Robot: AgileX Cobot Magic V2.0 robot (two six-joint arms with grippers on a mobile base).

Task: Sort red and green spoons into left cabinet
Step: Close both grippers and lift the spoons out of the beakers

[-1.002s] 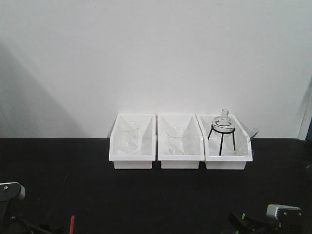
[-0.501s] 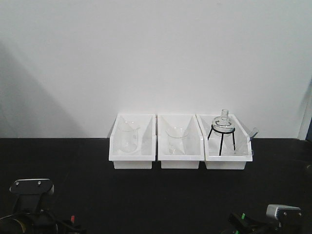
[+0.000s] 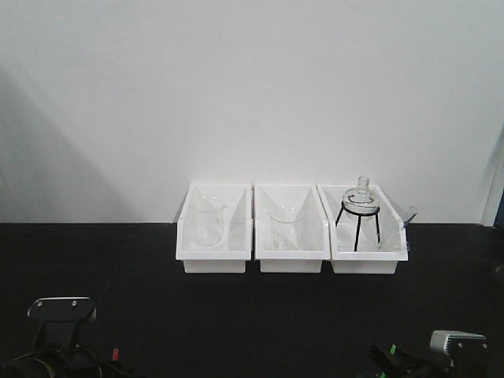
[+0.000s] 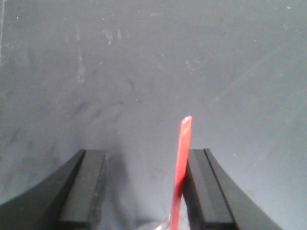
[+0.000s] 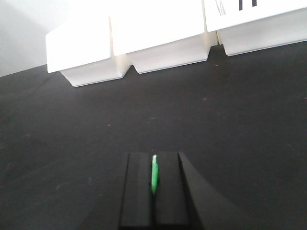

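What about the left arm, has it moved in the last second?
Yes. The left arm slid inward from the picture's left edge, sideways toward the leftmost white bin.

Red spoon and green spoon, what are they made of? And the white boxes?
The handles of the red spoon and green spoon look like plastic: thin, bright, evenly coloured. The white boxes seem plastic too, smooth and matte, though I can't be sure.

Front view bright, even, grainy; soft grey shadow across left of wall (image 3: 47,142); black table (image 3: 252,315) swallows detail. Right wrist: bins (image 5: 158,33) blown out to white, glare along top, green spoon (image 5: 154,173) crisp. Left wrist: table washed to dull grey, dusty smears visible, red spoon (image 4: 181,163) slightly soft
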